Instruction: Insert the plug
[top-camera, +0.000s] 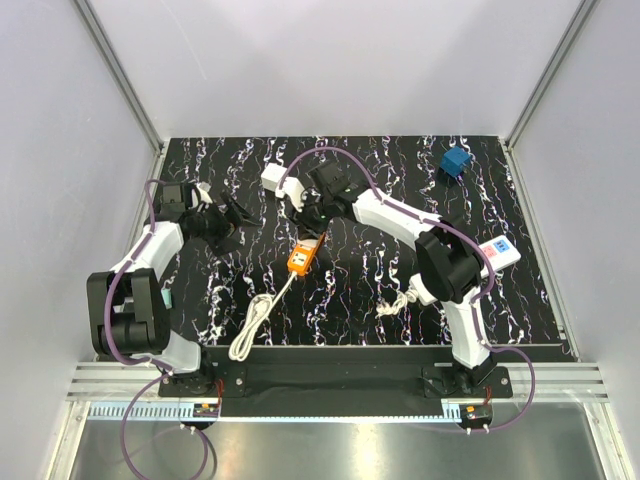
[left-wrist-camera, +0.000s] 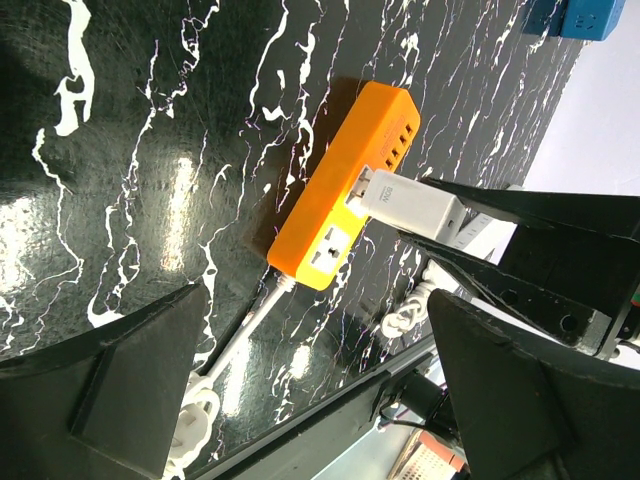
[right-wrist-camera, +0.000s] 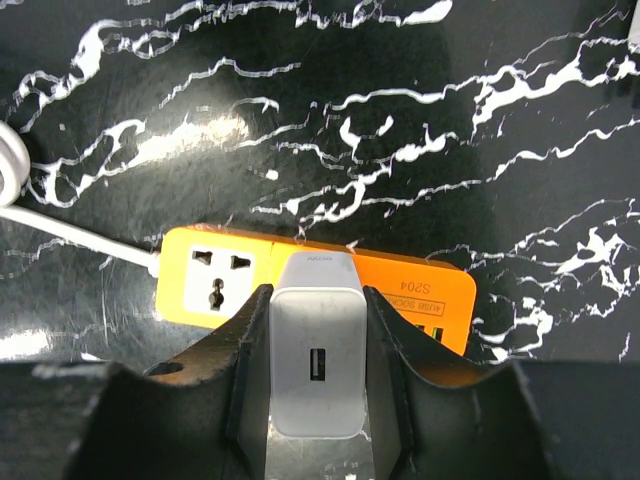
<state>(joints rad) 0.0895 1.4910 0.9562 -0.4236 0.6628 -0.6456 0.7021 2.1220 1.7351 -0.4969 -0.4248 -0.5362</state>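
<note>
Plug (top-camera: 456, 161) on marbled tabletop (top-camera: 340, 300), white walls (top-camera: 330, 60)

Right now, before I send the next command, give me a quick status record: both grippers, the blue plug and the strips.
left gripper: open, empty, on the left side
right gripper: shut on white adapter
white adapter: end against the top face of the orange power strip; seating depth unclear
blue plug: far right corner, untouched
white power strip: right side, beside the right arm
</note>
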